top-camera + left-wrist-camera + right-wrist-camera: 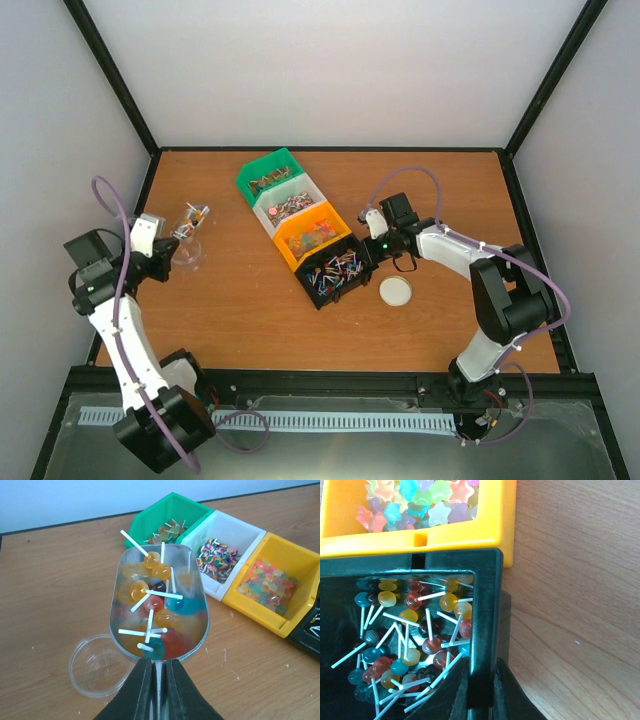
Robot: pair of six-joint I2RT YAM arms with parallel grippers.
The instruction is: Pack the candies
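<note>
While our left end effector [157,669] clamps the metal scoop [194,565] of coloured lollipop candies [153,603] and our right end effector [482,680] pinches the black bin's wall [487,597], we next pour into the clear plastic cup [95,670].

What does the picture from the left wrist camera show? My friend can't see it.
Two dark fingers grip the near end of a metal scoop heaped with colourful lollipops, beside a clear empty cup on a wooden table. Behind stand a green bin, a white bin and a yellow bin of candies, a black bin at the edge.
</note>
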